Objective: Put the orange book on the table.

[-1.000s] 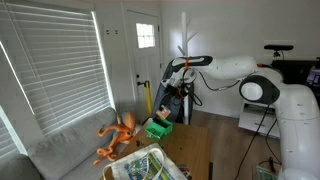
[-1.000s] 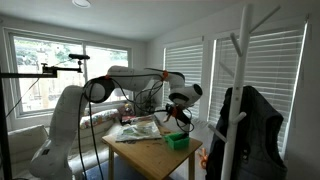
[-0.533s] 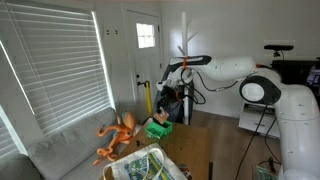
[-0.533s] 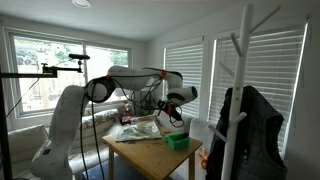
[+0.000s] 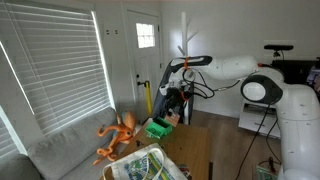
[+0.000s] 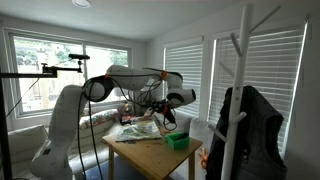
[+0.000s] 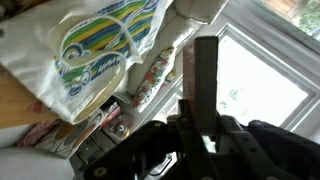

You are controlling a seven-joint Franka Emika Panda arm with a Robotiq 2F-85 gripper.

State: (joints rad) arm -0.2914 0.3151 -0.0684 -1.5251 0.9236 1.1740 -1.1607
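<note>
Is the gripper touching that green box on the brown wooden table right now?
Apart. In an exterior view the gripper hangs above and to one side of the green box, with a strip of background showing between them.

**Wrist camera: a printed bag, a dark bar, a bright window**

A white bag (image 7: pixel 95 45) printed with blue, green and yellow swirls fills the upper left. Just below the bag a strip of brown table (image 7: pixel 14 106) shows, and lower still lie some printed papers (image 7: pixel 62 138), too blurred to read. Against the bag's right edge lies a long speckled orange-and-cream thing (image 7: pixel 155 82); I can't tell what it is. Further right of the bag the gripper (image 7: pixel 206 48) holds one dark upright bar above its black body. Right of the bag, past the gripper, a window (image 7: pixel 265 85) glares white.
</note>
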